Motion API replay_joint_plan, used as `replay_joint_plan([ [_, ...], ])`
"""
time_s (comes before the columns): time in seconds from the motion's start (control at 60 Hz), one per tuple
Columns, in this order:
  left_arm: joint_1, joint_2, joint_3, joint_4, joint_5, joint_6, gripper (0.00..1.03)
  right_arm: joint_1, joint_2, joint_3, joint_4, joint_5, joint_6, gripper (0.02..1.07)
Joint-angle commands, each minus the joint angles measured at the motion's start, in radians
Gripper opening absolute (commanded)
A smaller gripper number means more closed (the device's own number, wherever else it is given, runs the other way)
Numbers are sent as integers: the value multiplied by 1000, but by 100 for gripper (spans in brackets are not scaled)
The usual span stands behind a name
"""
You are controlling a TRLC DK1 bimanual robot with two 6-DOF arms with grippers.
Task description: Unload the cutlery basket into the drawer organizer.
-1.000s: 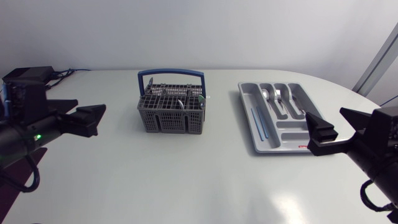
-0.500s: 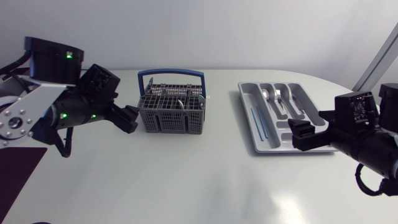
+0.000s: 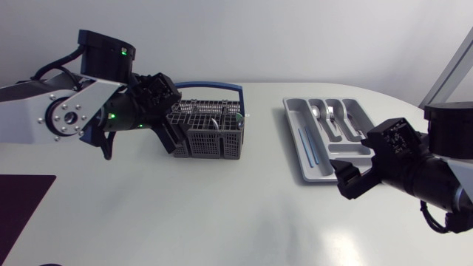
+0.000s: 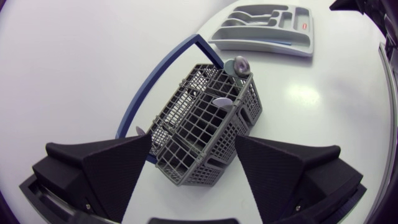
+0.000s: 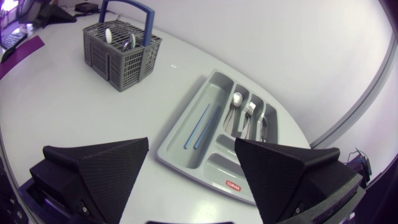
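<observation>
The grey cutlery basket (image 3: 205, 131) with its blue handle (image 3: 204, 87) stood on the white table (image 3: 222, 222), a couple of spoons (image 4: 239, 65) standing up in its compartments. The left gripper (image 3: 174, 137) hung at the basket's left end, its fingers spread wide with the basket's near corner in the gap between them; I could not tell whether either finger touched it. Well to the right of the basket lay the grey drawer organizer (image 3: 330, 170), holding a spoon (image 5: 237, 99), a fork (image 5: 250, 111) and two thin blue sticks (image 5: 200, 126). The right gripper (image 3: 349, 179) hovered farther from the basket, just past the organizer's near edge, also wide open and holding nothing.
</observation>
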Motion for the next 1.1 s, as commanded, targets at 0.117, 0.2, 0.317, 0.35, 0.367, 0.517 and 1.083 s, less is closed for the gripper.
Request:
replay_joint_plan([
  [0.117,-23,90,84,3,75,255,96,73,23,13,-8,-43,-127,102],
  [0.2,-29,110,110,5,128,352,96,72,24,19,-2,-129,-130,102],
  [0.317,-32,171,182,-47,167,454,96,73,31,11,17,-172,-144,102],
  [0.35,-34,190,204,-67,174,490,96,72,37,8,25,-173,-147,102],
  [0.367,-34,197,212,-76,178,505,96,73,40,5,29,-173,-149,102],
  [0.517,-43,277,317,-205,178,661,93,73,75,-29,77,-173,-173,102],
  [1.083,-54,497,580,-385,92,968,64,93,77,-101,158,-175,-271,102],
])
